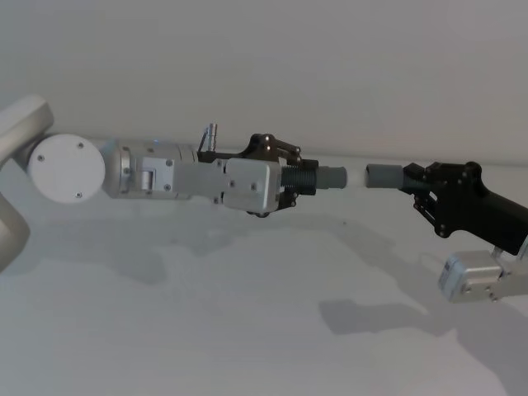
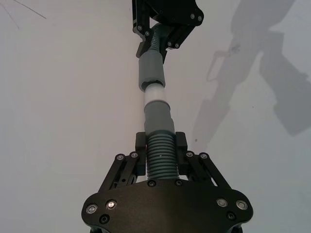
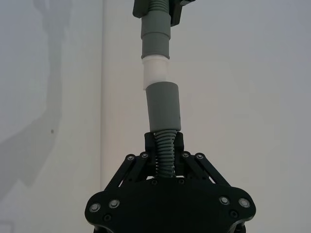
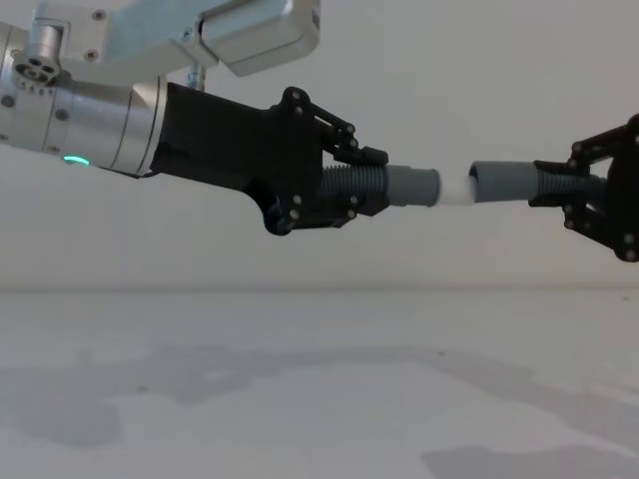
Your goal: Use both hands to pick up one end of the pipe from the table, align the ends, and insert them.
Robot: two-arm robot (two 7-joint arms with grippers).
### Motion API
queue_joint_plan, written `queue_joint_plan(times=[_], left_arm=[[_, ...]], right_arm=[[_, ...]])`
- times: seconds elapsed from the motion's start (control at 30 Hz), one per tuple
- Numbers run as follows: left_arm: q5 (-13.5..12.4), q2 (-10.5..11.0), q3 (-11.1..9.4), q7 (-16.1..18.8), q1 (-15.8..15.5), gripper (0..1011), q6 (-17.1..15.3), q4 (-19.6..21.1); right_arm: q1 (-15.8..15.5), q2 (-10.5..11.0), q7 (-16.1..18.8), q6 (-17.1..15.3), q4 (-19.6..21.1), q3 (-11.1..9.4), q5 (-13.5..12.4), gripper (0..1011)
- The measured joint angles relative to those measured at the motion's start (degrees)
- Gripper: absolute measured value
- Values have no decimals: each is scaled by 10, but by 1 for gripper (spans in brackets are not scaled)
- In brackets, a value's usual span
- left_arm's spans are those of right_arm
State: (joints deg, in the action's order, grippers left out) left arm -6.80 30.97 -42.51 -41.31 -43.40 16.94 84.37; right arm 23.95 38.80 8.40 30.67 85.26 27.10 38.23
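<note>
Both pipe pieces are up off the table [image 4: 319, 399], held end to end in mid-air. The left gripper [image 4: 349, 190] is clamped tight on the ribbed part of the spigot piece [image 4: 399, 186], whose whitish tip [image 4: 454, 193] points at the socket piece [image 4: 504, 181]. The right gripper [image 4: 559, 185] is closed around that second piece's ribbed hose. The tip sits right at the socket mouth [image 1: 369, 176]; it may be just touching, hard to call. The 2 pieces line up nearly straight.
</note>
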Motion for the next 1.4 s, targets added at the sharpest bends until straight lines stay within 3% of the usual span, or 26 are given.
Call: queue_joint_plan(times=[0.63,1.4], left_arm=[[0,-1,0,0,0,328,0,0],[0,0,0,0,0,328,0,0]], right_arm=[[5,5,-21,-2,-7,9,22,171],[7,10,-21,-3,-4,18,20,171]])
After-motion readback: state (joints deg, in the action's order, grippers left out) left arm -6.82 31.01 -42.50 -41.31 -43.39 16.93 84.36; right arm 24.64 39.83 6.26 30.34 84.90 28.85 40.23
